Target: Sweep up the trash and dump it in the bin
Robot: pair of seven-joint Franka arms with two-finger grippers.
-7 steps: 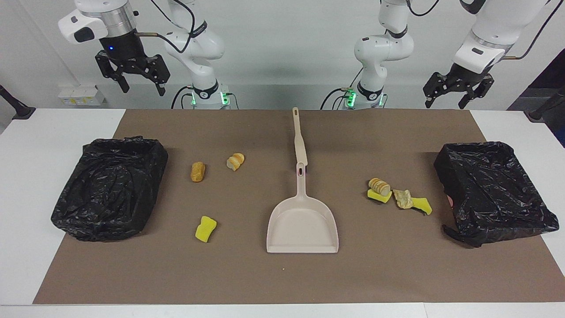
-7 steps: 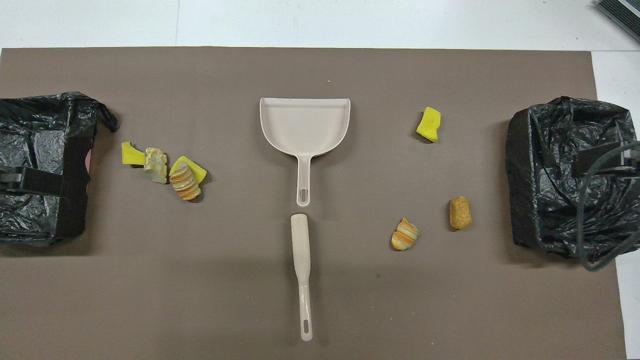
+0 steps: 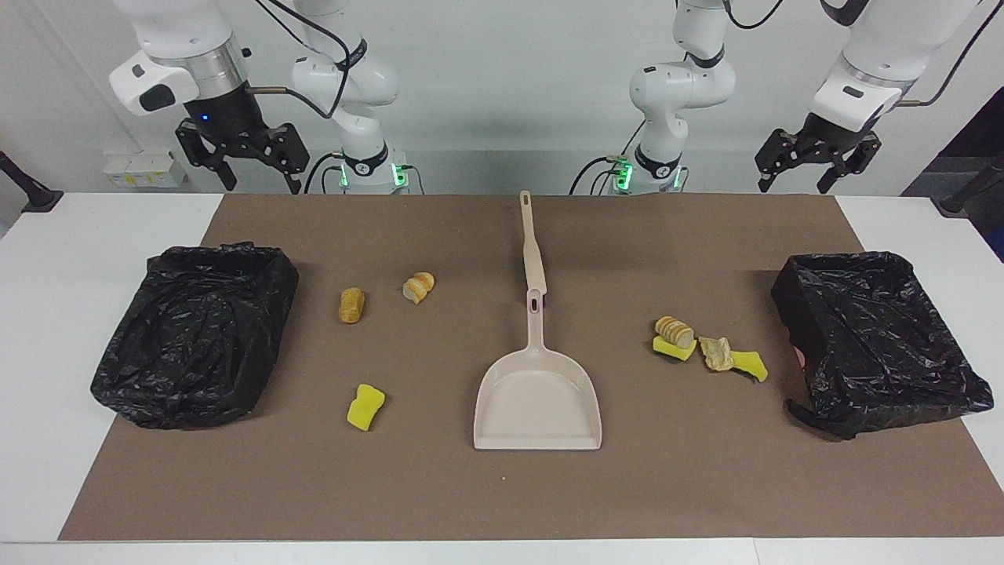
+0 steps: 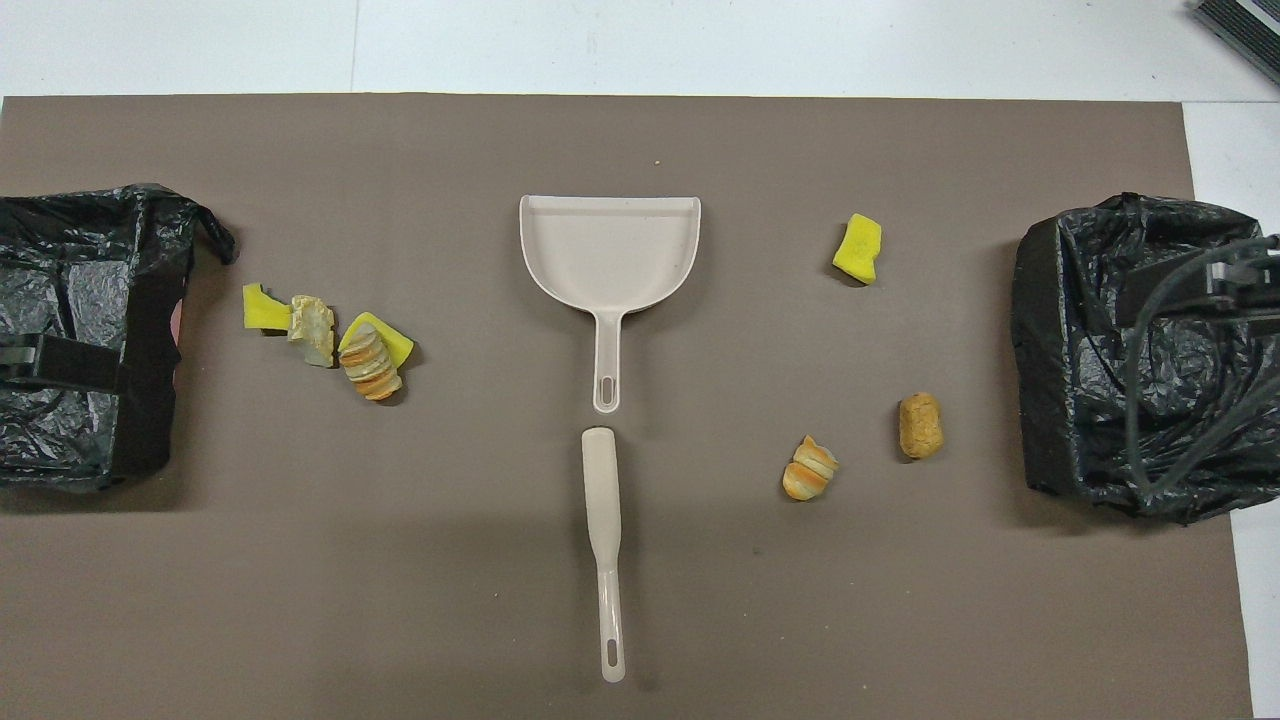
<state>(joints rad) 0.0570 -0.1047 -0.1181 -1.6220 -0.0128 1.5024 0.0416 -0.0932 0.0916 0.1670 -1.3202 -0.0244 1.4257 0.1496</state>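
1. The dustpan (image 3: 538, 400) lies flat in the middle of the brown mat (image 3: 502, 502). Its handle points toward the robots.
2. The brush (image 3: 532, 245) lies in line with the dustpan's handle, nearer to the robots. Its tip almost meets the handle's end.
3. Three bits of trash lie on the mat between the dustpan and the bin (image 3: 196, 333) at the right arm's end. A yellow sponge (image 3: 365, 406) is level with the dustpan's scoop. A tan roll (image 3: 351, 304) and a sliced roll (image 3: 418, 286) lie nearer to the robots.
4. Four more bits sit in a close clump between the dustpan and the other bin (image 3: 874, 337), at the left arm's end. A striped roll (image 3: 674, 331) lies on a yellow wedge (image 3: 671, 348). A crumpled scrap (image 3: 715, 352) is just beside them. It touches a second wedge (image 3: 750, 365).
5. Both bins are lined with black bags.
6. The right gripper (image 3: 259, 169) hangs high in the air near its arm's base. Its fingers are spread apart and it holds nothing.
7. The left gripper (image 3: 792, 177) also hangs high, at its own end. Its fingers are spread apart and it holds nothing.
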